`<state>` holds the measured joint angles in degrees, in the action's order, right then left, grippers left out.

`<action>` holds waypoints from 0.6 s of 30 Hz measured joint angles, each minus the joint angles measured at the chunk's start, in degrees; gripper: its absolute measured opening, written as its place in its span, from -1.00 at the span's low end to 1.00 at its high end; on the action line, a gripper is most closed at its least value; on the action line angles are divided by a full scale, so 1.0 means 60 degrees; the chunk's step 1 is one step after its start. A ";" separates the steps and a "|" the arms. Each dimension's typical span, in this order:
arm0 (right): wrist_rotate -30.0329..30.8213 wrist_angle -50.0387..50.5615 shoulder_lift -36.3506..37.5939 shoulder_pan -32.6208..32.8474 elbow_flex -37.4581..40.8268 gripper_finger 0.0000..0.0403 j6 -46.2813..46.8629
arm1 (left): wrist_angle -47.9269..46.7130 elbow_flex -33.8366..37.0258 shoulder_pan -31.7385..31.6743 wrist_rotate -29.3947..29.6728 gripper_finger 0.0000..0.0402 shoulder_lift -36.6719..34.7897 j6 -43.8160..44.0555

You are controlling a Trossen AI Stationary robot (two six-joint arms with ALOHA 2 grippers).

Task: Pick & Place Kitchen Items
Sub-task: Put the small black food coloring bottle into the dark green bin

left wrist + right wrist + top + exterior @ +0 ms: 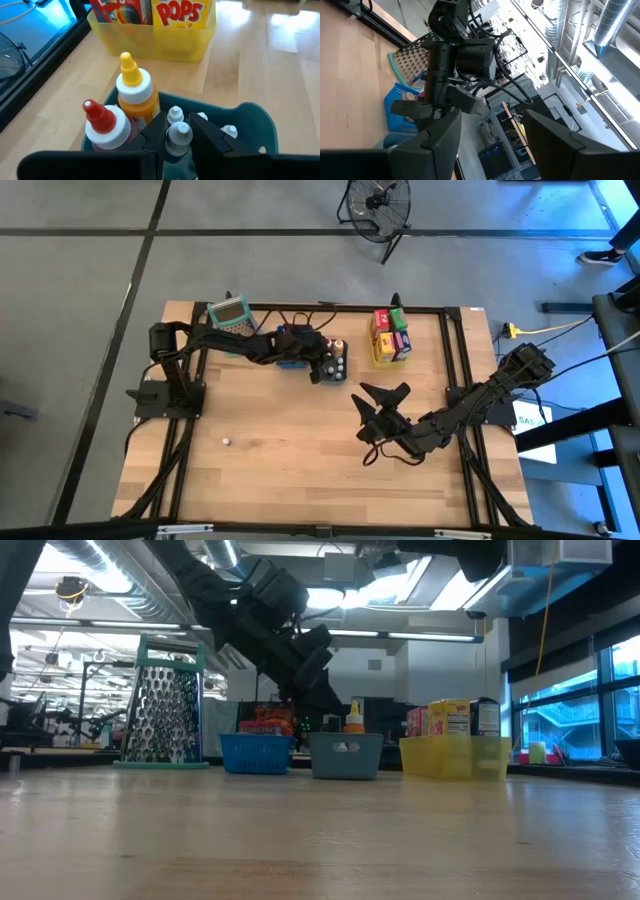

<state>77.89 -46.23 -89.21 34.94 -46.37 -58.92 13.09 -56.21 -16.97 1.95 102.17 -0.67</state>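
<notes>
bottle: small clear white-capped bottle (179,140) upright, cap up, in grey tray (255,120)
left gripper (178,142): fingers clamped on it
right gripper (382,400): spread wide, holding nothing
label: yellow carton (181,12) reads "POPS"

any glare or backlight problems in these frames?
Left wrist view: bright window glare on the table beyond the yellow tray. Low view: left arm is a dark silhouette against the ceiling lights. High view: even light, blue cast at the right edge.

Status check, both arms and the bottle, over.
Left gripper shut on white-capped bottle in grey tray. Right gripper open, waiting mid-table. Sauce bottles crowd close.
</notes>
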 joint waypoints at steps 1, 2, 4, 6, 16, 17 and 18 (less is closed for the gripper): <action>0.0000 -0.0001 0.0000 0.0000 0.0000 0.08 0.0000 | 0.0008 0.0000 0.0000 0.0000 -0.68 0.0000 0.0000; 0.0000 -0.0001 0.0000 0.0000 0.0000 0.08 0.0000 | 0.0028 0.0000 0.0004 -0.0002 -0.68 0.0000 0.0000; 0.0000 -0.0001 0.0000 0.0000 0.0000 0.08 0.0000 | 0.0071 -0.0004 0.0011 0.0011 -0.68 0.0000 0.0030; 0.0000 -0.0001 0.0000 0.0000 0.0000 0.08 0.0000 | 0.0195 -0.0009 0.0048 0.0163 -0.68 0.0123 0.0186; 0.0022 -0.0011 0.0000 0.0004 0.0000 0.08 0.0000 | 0.0605 -0.0015 0.0138 0.0749 -0.68 0.0714 0.0382; 0.0022 -0.0012 0.0000 0.0004 0.0000 0.08 0.0000 | 0.0617 -0.0015 0.0136 0.0755 -0.68 0.0714 0.0382; 0.0022 -0.0008 0.0000 0.0003 0.0000 0.08 0.0000 | 0.0601 -0.0015 0.0143 0.0768 -0.68 0.0714 0.0386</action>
<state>78.02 -46.28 -89.21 34.96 -46.37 -58.92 16.70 -56.29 -16.12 6.55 106.45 1.65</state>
